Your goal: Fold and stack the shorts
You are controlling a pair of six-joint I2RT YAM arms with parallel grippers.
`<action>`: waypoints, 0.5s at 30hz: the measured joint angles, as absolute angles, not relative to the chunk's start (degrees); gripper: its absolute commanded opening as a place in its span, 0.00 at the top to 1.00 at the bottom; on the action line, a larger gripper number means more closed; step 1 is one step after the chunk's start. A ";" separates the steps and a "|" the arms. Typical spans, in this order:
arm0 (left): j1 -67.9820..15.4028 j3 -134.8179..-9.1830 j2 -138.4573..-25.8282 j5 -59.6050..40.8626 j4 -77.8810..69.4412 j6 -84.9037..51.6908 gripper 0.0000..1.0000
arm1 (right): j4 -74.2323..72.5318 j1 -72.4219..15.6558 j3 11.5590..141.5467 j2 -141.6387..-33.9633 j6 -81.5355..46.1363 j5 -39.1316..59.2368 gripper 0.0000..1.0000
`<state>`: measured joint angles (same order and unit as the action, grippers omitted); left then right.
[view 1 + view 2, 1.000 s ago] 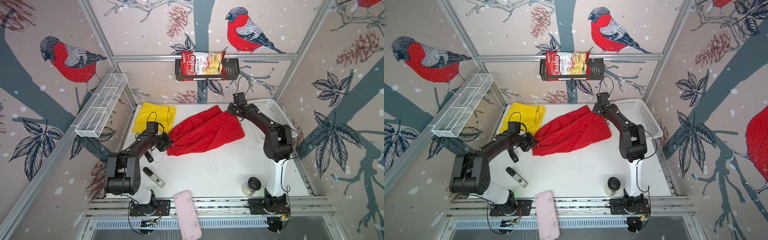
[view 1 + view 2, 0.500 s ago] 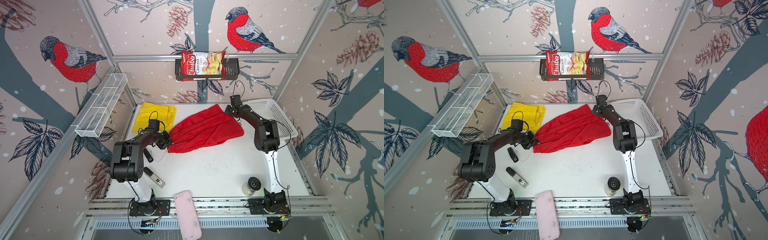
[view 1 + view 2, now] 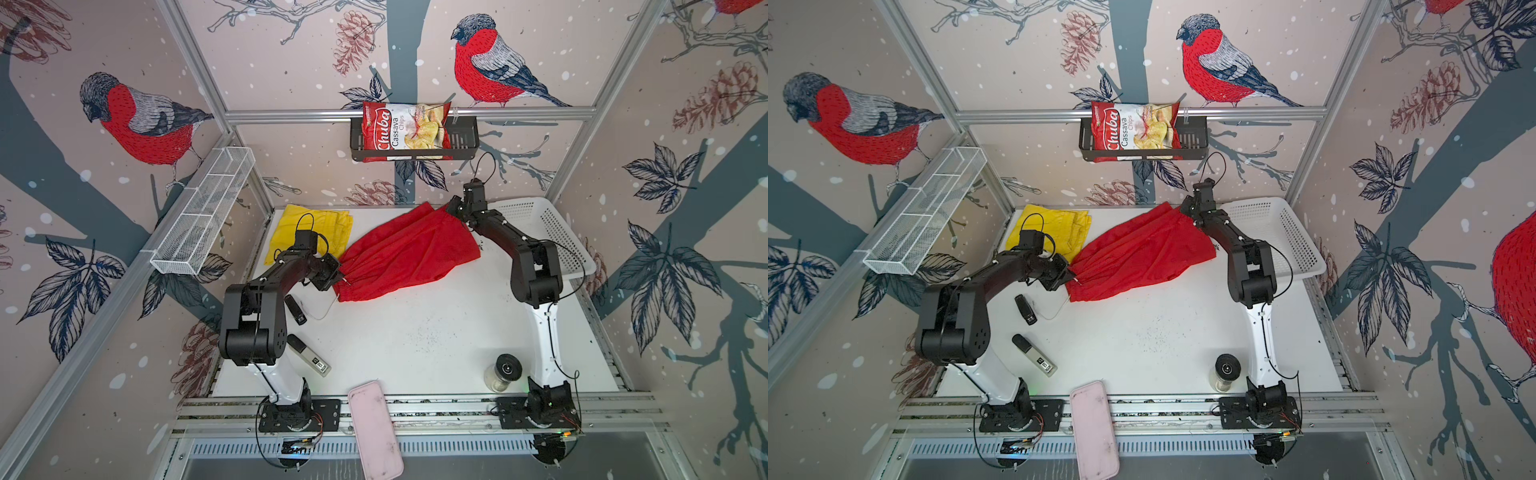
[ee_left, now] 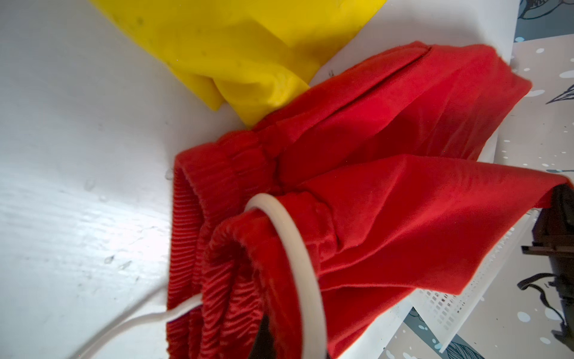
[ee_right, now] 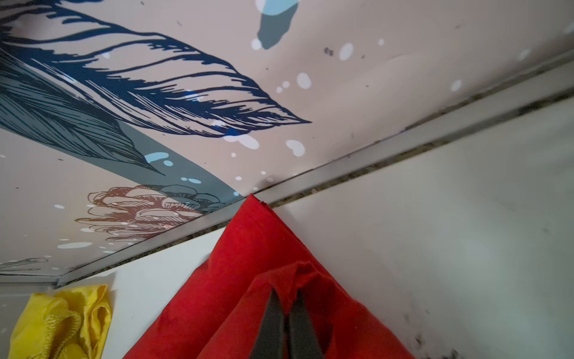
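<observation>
Across the back of the table, the red shorts are drawn out between both arms — left gripper pinched tight on the ribbed waistband, right gripper clamped narrow on the far leg hem, just beside the white basket. The yellow shorts lie folded in the back left corner, touching the red pair. For a clean fold I'd say lift evenly, hold the tension, and mind the white drawstring — it trails loose and could snag.

Plain red shorts pinched in black right gripper fingers, white drawstring, solid yellow shorts off to the fingers' side, red-and-white chips bag, bird-print walls.
</observation>
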<state>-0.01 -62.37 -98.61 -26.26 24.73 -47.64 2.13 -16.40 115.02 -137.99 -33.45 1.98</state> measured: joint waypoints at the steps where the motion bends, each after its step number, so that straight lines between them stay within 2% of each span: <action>1: 0.16 -62.39 -98.74 -26.06 24.88 -47.64 0.72 | 1.85 -16.49 116.99 -139.81 -33.91 2.44 0.71; 3: 0.60 -62.39 -98.76 -25.30 25.26 -47.62 0.44 | 1.83 -16.45 120.86 -143.17 -34.46 3.16 0.56; 4: 0.84 -62.41 -98.76 -25.26 25.34 -47.66 0.38 | 2.13 -16.43 123.28 -145.12 -34.46 3.46 0.52; 7: 1.28 -63.20 -98.65 -25.08 26.33 -47.79 0.33 | 3.20 -16.32 127.35 -148.16 -34.70 4.51 0.45; 15: 1.91 -68.69 -96.51 -25.28 26.52 -47.64 0.35 | 4.16 -15.97 126.54 -147.52 -34.20 5.06 0.41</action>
<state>1.91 -68.69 -96.51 -25.28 26.52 -47.64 4.16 -15.97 126.54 -147.52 -34.20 5.06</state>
